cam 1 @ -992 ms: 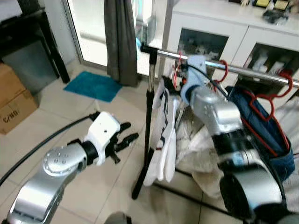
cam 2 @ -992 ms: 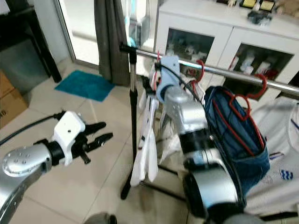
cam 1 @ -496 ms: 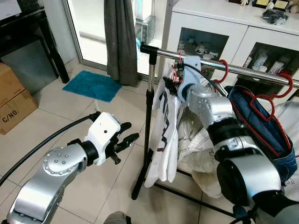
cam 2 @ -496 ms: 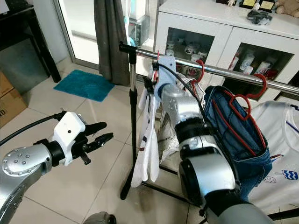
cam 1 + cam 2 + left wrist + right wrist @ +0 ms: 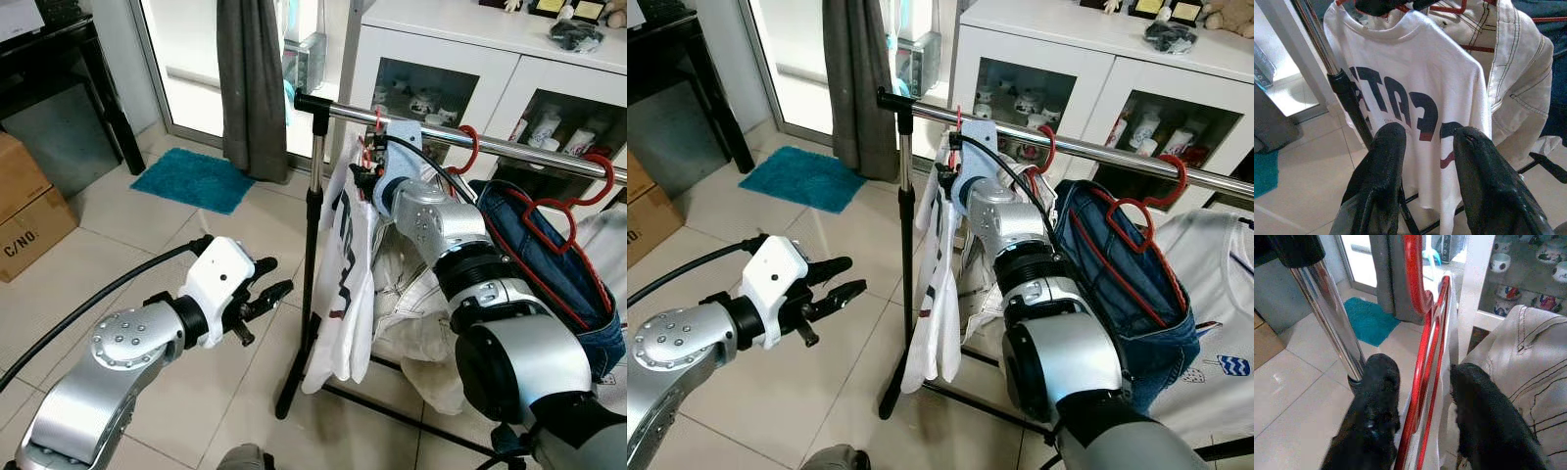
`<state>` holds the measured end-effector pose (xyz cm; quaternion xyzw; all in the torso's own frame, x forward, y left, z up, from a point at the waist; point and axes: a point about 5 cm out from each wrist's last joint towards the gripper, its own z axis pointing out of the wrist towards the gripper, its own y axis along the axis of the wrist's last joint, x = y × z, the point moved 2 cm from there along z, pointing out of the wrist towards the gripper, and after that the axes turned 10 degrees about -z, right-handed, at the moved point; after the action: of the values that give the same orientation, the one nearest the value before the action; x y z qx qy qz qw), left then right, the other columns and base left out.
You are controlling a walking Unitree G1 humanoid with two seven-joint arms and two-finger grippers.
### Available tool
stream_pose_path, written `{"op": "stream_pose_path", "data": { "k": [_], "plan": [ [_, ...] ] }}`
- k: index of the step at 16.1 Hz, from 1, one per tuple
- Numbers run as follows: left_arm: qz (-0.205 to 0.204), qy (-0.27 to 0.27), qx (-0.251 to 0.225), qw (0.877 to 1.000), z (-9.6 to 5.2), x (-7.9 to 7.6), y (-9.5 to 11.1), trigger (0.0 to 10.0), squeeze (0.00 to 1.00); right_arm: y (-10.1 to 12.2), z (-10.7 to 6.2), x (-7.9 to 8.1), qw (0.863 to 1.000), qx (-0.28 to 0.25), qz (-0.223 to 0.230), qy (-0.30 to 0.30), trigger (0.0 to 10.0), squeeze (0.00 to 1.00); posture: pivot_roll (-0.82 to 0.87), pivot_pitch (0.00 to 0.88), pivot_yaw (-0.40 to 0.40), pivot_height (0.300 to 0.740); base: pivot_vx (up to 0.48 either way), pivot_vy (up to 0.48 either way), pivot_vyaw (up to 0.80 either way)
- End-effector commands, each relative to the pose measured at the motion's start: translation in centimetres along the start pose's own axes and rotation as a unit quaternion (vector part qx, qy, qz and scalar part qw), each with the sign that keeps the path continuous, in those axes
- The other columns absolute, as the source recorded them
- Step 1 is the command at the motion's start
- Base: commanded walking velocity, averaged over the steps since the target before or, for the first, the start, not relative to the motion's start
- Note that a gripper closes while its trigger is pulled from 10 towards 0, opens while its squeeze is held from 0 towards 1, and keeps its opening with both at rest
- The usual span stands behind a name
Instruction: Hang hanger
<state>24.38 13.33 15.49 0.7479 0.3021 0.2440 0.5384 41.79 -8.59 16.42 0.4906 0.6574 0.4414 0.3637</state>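
My right hand (image 5: 1420,396): open, fingers either side of the red hanger (image 5: 1422,357), hooked over the rail (image 5: 470,140) with a white shirt (image 5: 343,284). My left hand (image 5: 263,299): open, empty, left of the rack.

Silver arms (image 5: 108,362) with white wrists (black cables trailing), black jaws.

A teal mat (image 5: 195,180) is laid on the tiled floor beside a grey curtain (image 5: 252,83). Cardboard boxes (image 5: 27,204) are stacked nearby. A white glass-fronted cabinet (image 5: 1117,88) is seen behind.
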Motion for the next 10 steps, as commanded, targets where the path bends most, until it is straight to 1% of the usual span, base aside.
{"op": "stream_pose_path", "data": {
  "k": [1,7,10],
  "plan": [
    [0.012,-0.006,0.003,1.0,0.09,-0.09,0.1,10.0,0.0,1.07,-0.02,-0.23,1.0,-0.016,-0.001,-0.002,0.0,0.0,0.15,0.0,-0.039,0.74,0.0,0.0,0.0],
    [0.02,-0.007,0.006,1.0,0.05,0.1,0.11,10.0,0.0,1.01,0.08,-0.3,1.0,-0.014,0.001,0.002,0.0,0.0,0.14,0.0,-0.038,0.74,0.0,0.0,0.0],
    [0.022,-0.008,0.005,1.0,0.12,0.09,0.13,10.0,0.0,1.0,0.05,-0.41,1.0,-0.014,-0.008,0.005,0.0,0.0,0.14,0.0,-0.04,0.74,0.0,0.0,0.0]
  ]
}}
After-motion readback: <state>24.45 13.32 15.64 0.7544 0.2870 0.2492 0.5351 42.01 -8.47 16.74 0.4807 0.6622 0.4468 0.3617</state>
